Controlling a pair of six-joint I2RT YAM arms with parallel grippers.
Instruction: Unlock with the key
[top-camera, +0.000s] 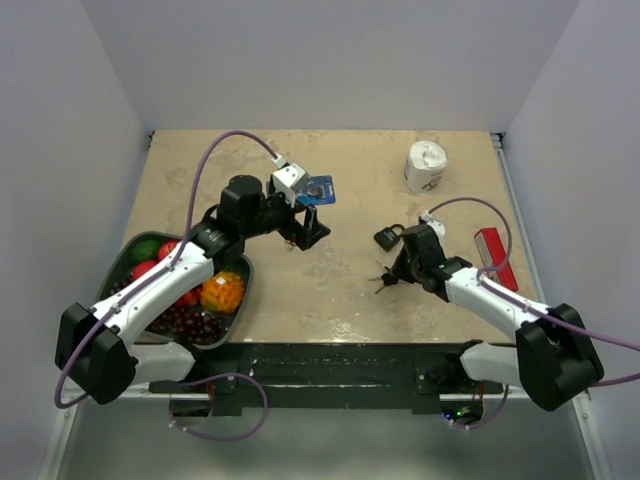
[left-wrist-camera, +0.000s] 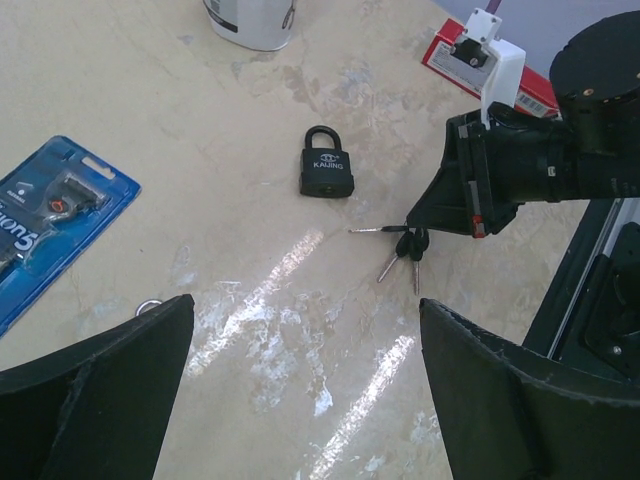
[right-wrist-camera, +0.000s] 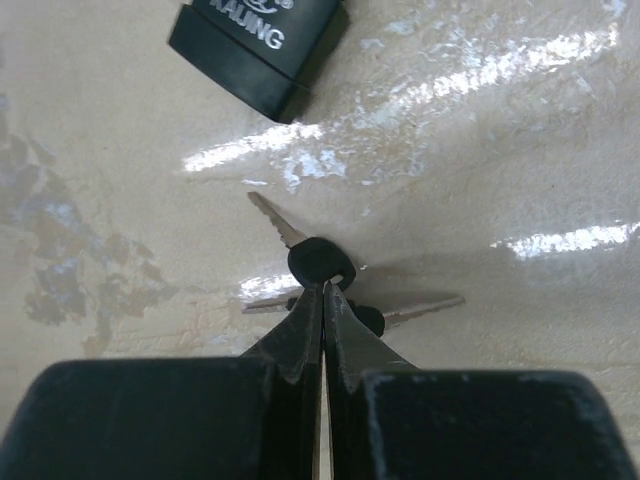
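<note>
— Grippers, left to right?
— The left gripper (left-wrist-camera: 307, 308) hangs spread wide, holding nothing. The right gripper (right-wrist-camera: 322, 295) is pressed fully together, its tips against a black head of the key (right-wrist-camera: 320, 262). Whether they actually pinch anything, I cannot tell.
— Where does the key lie?
— Flat on the table (top-camera: 300, 290), at 12 o'clock from the right fingertips in the right wrist view, touching them. From above, it sits at about 4 o'clock from the left gripper, well apart, so the right arm is clearly the nearer.
— Its long axis?
— No single one; the bunch is fanned. One blade points to 11 o'clock, towards the black padlock (right-wrist-camera: 255, 45), which lies near but not touching. The others splay to roughly 9 and 3. I judge the 11 o'clock blade the easiest to line up.
— Counts?
— One bunch, with three blades and two black heads showing; one black padlock; two grippers.
</note>
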